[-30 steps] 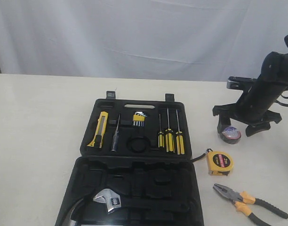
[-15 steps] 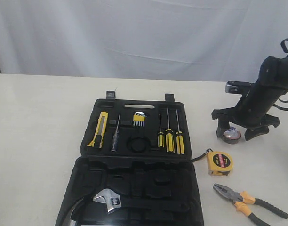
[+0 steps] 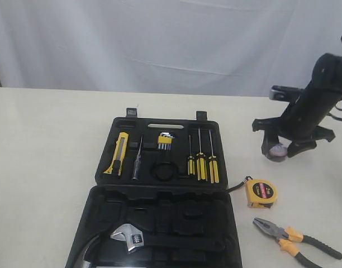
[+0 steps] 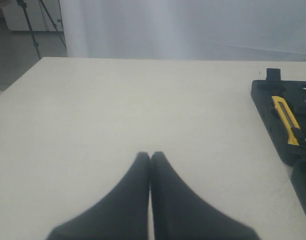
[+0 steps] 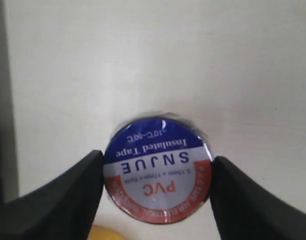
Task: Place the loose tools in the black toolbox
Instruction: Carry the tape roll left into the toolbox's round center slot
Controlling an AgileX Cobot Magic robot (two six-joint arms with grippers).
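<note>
Near the right edge of the table (image 3: 48, 139), toward its far side, my right pincer (image 3: 278, 149) stood over the small black tape roll (image 5: 157, 172), arm leaning in from the right. In my wrist view both fingers (image 5: 68, 200) lay against opposite sides of the roll, so I had it gripped at a wide span. Its blue, white and red label faced up at me. Whether it had left the table I could not tell.

My left pincer (image 4: 150, 157) hung above bare table well to the left of the black toolbox (image 3: 160, 121), tips pressed together on nothing.

The toolbox lay open in the middle of the table, its lid toward the near edge. The yellow-black utility knife (image 3: 118, 153) sat in the tray's left slot, the hex keys (image 3: 165, 140) at the tray's back and the yellow-handled screwdrivers (image 3: 202, 162) along its right side (the side nearest the roll). A silver adjustable wrench (image 3: 129, 237) rested in the lid.

Between the roll and the near edge, the yellow tape measure (image 3: 261, 193) sat just beside the toolbox's right wall. The steel pliers (image 3: 294, 237) lay closer to the near right corner, apart from the measure.
</note>
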